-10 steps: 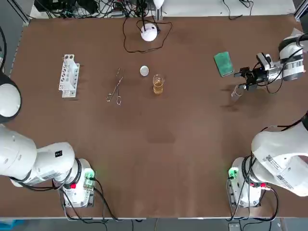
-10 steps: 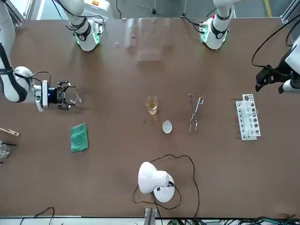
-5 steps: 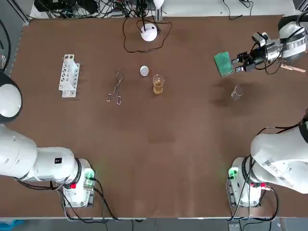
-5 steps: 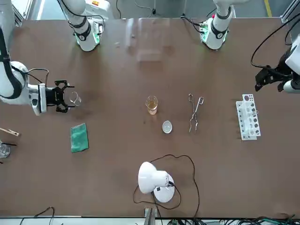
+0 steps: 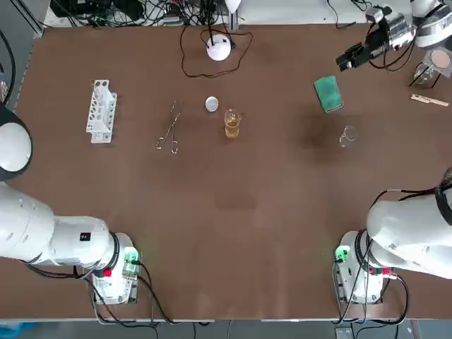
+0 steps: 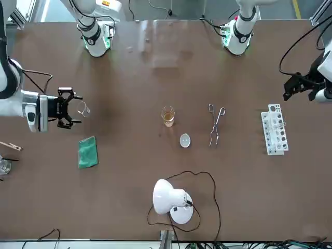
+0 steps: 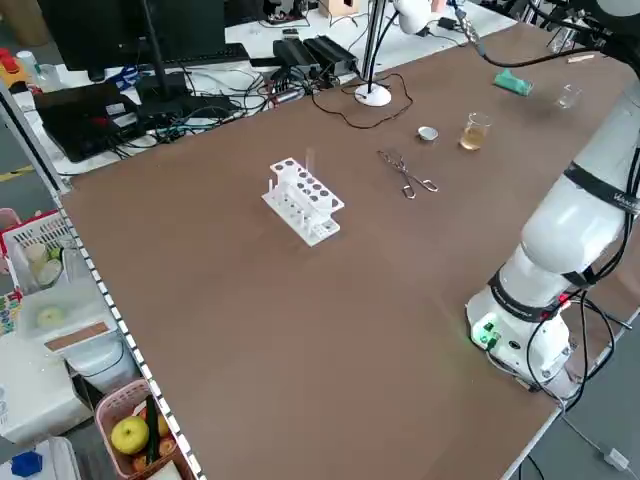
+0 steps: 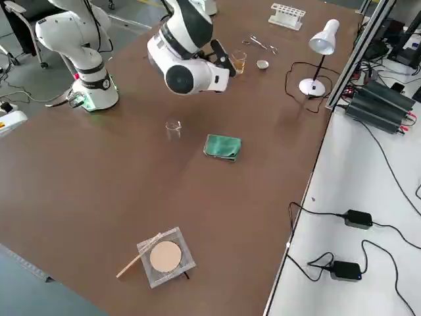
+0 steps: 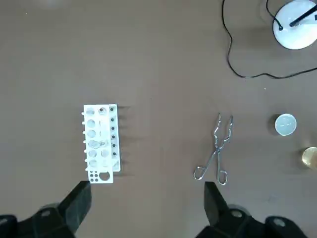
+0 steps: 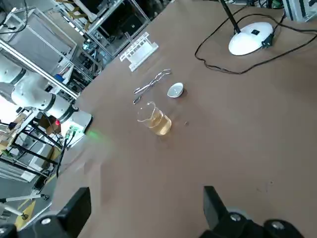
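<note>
Glass beaker beside green cloth: likely light, fragile, slippery (hold its wall). Right gripper hovers near cloth, spread wide; left gripper, far off, likewise.

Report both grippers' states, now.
Left gripper: jaws open, empty, near the white plastic test-tube rack.
Right gripper: jaws open, empty, near the folded green cloth.

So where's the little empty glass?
In the top view the empty glass stands on the table, right side, near the green cloth, clear of the right gripper.
</note>
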`<state>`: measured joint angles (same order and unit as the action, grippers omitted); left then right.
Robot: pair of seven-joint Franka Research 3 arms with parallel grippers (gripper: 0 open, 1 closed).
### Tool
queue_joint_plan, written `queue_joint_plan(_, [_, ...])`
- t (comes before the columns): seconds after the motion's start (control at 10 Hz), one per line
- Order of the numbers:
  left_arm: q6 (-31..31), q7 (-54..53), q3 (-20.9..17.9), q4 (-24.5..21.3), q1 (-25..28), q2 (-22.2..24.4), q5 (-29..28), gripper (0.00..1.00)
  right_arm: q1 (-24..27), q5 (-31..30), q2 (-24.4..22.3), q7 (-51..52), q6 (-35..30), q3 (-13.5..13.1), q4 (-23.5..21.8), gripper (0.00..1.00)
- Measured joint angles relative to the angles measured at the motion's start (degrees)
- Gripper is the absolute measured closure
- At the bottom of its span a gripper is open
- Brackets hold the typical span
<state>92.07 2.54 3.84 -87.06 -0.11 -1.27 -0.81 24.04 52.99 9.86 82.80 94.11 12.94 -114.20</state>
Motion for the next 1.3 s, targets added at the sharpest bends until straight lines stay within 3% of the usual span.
queue_joint_plan(0.4, [-1.4, 0.0, 0.0, 0.1, -0.1, 0.0, 0.0, 0.0, -5.2, -0.8, -2.7, -19.6, 2.8, 0.0, 5.4, 0.0])
queue_joint_plan(0.8, [-1.5, 0.0, 0.3, 0.1, -0.2, 0.0, 0.0, 0.0, -11.7, -13.0, -8.6, -44.9, 10.5, 0.1, 6.1, 0.0])
queue_joint_plan(1.3, [-1.6, 0.8, 0.4, 0.3, -0.3, 0.0, 0.0, 0.0, -16.8, -27.8, -11.1, -72.0, 8.3, 0.2, 11.8, 0.0])
